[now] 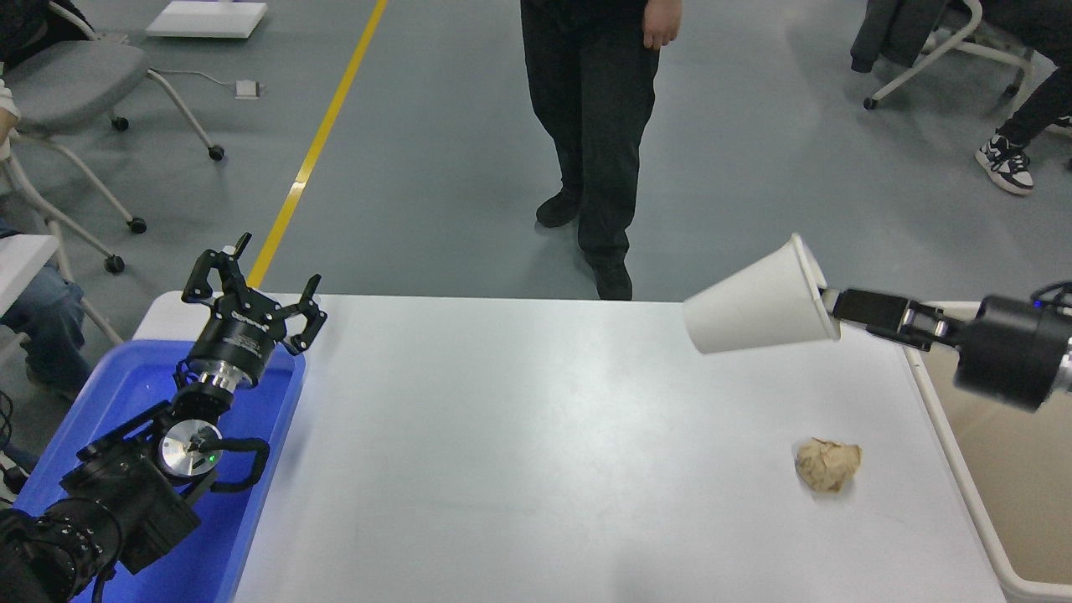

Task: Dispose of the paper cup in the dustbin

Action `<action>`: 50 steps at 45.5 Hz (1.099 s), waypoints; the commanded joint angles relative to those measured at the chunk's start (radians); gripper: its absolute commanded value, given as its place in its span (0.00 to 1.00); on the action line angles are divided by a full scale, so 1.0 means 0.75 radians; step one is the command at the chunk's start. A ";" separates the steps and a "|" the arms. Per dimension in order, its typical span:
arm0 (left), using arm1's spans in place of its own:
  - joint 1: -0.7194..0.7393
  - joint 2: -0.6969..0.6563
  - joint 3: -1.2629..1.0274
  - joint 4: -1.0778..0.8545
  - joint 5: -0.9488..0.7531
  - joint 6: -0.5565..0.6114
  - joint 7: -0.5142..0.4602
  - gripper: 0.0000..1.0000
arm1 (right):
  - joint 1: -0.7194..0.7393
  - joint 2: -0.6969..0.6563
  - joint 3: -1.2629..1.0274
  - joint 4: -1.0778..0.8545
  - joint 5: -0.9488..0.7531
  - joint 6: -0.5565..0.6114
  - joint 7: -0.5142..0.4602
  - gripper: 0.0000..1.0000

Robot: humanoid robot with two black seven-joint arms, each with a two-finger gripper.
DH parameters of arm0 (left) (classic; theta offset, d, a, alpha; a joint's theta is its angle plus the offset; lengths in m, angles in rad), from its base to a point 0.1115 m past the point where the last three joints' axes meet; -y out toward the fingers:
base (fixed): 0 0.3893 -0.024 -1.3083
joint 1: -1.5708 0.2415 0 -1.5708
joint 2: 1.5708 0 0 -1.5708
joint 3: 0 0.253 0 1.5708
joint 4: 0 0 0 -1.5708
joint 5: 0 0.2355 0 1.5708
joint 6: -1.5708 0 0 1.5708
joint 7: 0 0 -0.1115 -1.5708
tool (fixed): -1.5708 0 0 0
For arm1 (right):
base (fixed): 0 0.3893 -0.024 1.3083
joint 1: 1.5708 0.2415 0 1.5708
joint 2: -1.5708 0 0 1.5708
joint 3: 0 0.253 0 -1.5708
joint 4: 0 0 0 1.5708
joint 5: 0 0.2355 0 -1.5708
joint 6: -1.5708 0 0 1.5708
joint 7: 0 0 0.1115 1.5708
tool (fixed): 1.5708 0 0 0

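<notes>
The right arm reaches in from the right edge, stretched nearly level and pointing left across the table's far right corner. Its gripper [829,306] pinches the paper cup [758,301] at the rim; the cup lies on its side in the air, bottom pointing left and slightly down, clear of the table [519,435]. Directly under the arm's thick wrist sits the dustbin [1005,486], hard against the table's right edge, its white rim running beneath the forearm. Below the gripper and a little toward me, a crumpled paper ball [827,464] rests on the tabletop, well apart from the cup. The left arm is parked at the lower left over a blue tray [268,469], its gripper [255,289] raised with the fingers spread wide. A person [590,126] stands at the table's far side.
</notes>
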 commanded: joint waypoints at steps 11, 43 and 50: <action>0.000 0.000 0.000 0.000 0.000 0.000 0.000 1.00 | -0.001 -0.087 -0.042 -0.463 0.674 0.082 0.011 0.00; 0.000 0.000 0.000 0.000 0.000 0.002 -0.002 1.00 | -0.356 0.287 -0.467 -1.367 1.535 0.125 -0.081 0.00; -0.002 0.000 0.000 0.000 -0.002 0.002 -0.002 1.00 | -0.459 0.479 -0.451 -1.623 1.688 0.127 -0.273 0.00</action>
